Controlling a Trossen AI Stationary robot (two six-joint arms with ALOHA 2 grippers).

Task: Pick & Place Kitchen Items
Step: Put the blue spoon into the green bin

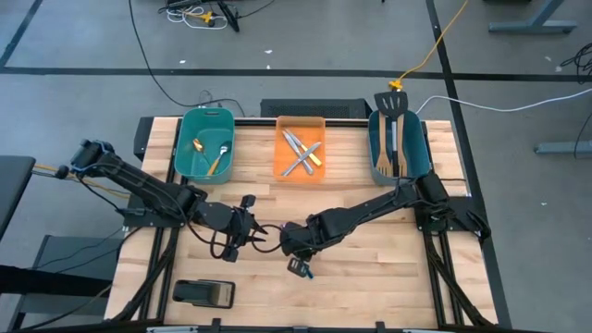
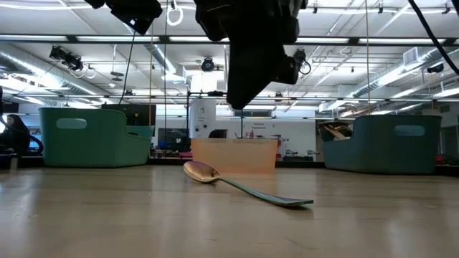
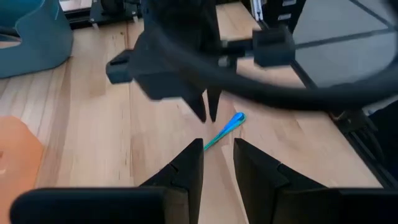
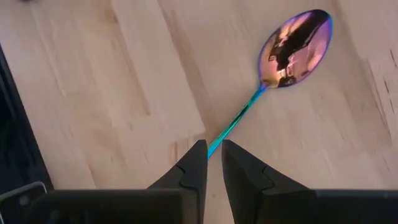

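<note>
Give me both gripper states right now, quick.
Left gripper: open, holding nothing.
Right gripper: slightly open above the handle of the spoon, which lies on the table, not gripped.

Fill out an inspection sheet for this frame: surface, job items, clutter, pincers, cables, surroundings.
Surface: wooden table, bare between the arms and the bins.
Job's things: iridescent spoon lying flat on the table; spoons in the left teal bin; knives and forks in the orange bin; spatulas in the right teal bin.
Clutter: flat black block at the near left edge.
Grippers: right pincer hovers above the spoon's handle, fingers slightly parted, holding nothing; left pincer beside it, open, empty.
Cables: yellow cable and white cable on the floor.
Surroundings: grey floor, lit hall; no person seen.
</note>
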